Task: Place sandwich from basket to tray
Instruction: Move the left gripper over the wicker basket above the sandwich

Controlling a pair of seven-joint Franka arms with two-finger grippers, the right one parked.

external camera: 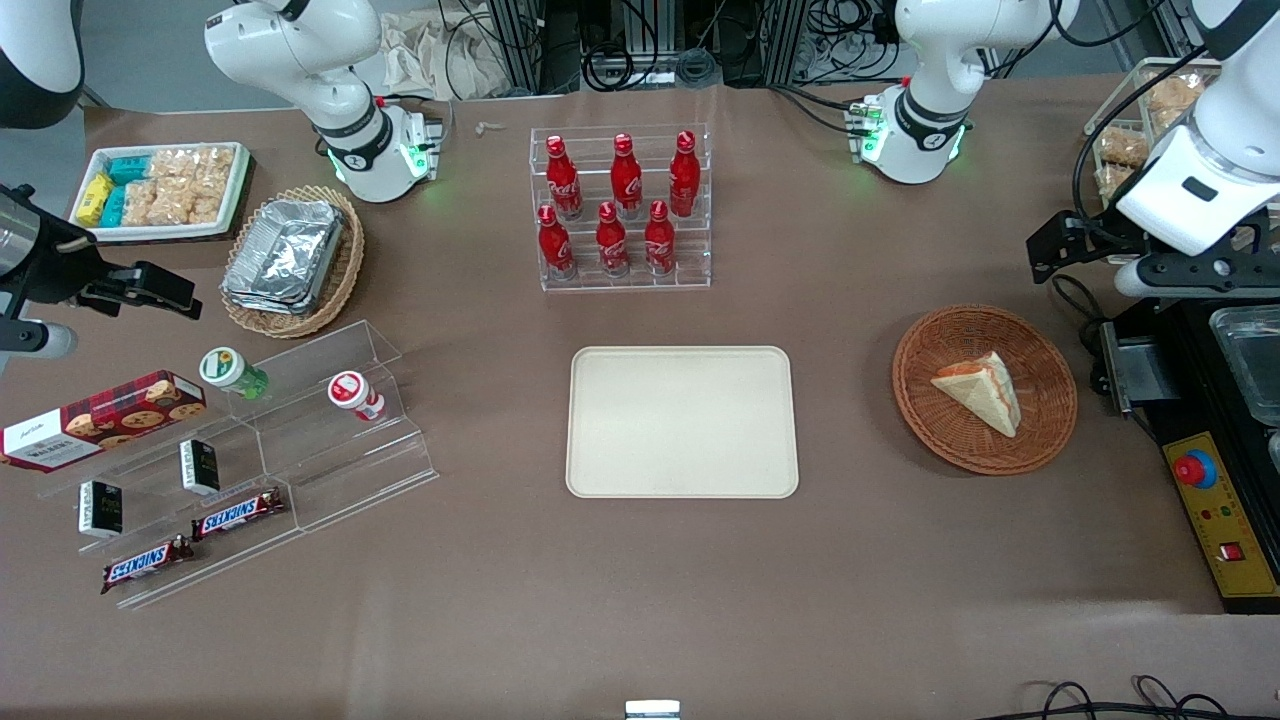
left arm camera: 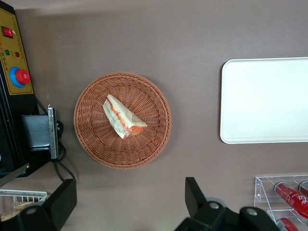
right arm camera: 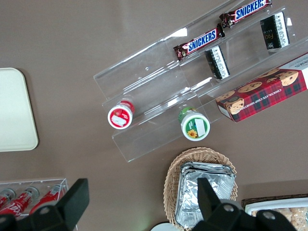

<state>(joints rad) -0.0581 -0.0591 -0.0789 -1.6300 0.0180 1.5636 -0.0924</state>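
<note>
The sandwich [external camera: 985,390], a pale bread wedge with red and green filling at its cut edge, lies in the round reddish-brown wicker basket [external camera: 930,420]. The cream-beige tray [external camera: 682,420] lies flat beside the basket, toward the parked arm's end, with nothing on it. My left gripper [external camera: 1140,268] hangs high over the table, farther from the front camera than the basket and toward the working arm's end. It is open and holds nothing. The left wrist view shows its spread fingers [left arm camera: 195,195], the sandwich [left arm camera: 122,118], the basket [left arm camera: 91,134] and the tray [left arm camera: 264,101].
A black control box with a red button [external camera: 1215,500] stands close to the basket at the working arm's end. A clear rack of red bottles [external camera: 622,205] stands farther back than the tray. Acrylic shelves with snacks [external camera: 250,450] and a tan foil basket [external camera: 295,258] lie toward the parked arm's end.
</note>
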